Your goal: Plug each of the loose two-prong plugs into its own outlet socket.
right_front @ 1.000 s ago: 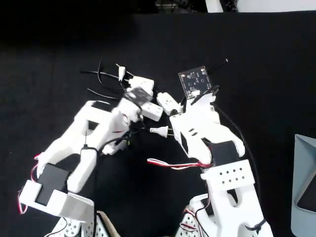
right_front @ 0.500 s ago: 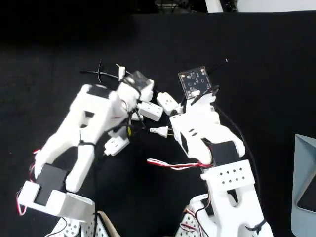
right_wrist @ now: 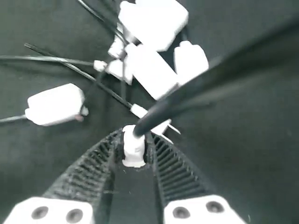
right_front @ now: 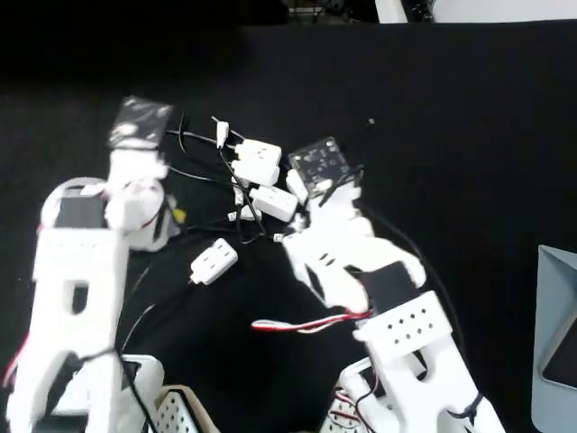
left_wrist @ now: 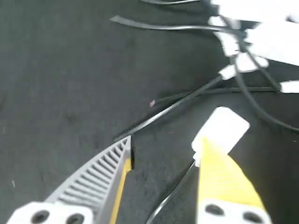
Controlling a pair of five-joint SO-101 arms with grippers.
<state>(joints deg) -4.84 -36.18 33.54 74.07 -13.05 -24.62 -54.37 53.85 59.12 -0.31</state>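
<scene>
Right gripper: jaws drawn narrow, clamped on a small white two-prong plug, pinched across its body. I cannot tell which way its prongs face. A thick dark cord runs off from beside the plug; I cannot tell whether it is the plug's own.

Left gripper: jaws wide, nothing between them, hanging over the black table. Just past my yellow finger lies the lone outlet block, on a thin black cable.

From the high view, 3 more sockets sit together beyond the held plug: the middle outlet block, the far outlet block and a right one partly hidden by my right gripper. A loose plug lies at the far edge of that cluster, prongs showing.

Handling, my estimate:
- Plugs: light, hard, smooth plastic. The attached cord is likely springy enough to twist a plug in a weak pinch. Take hold on the 2 flat sides of the body, behind the prongs, never on the prongs or the cord.
- Outlet blocks: light and unanchored, so they will probably slide on the cloth under insertion force. My free left gripper should brace a block by its long sides, leaving the slotted face open.
</scene>
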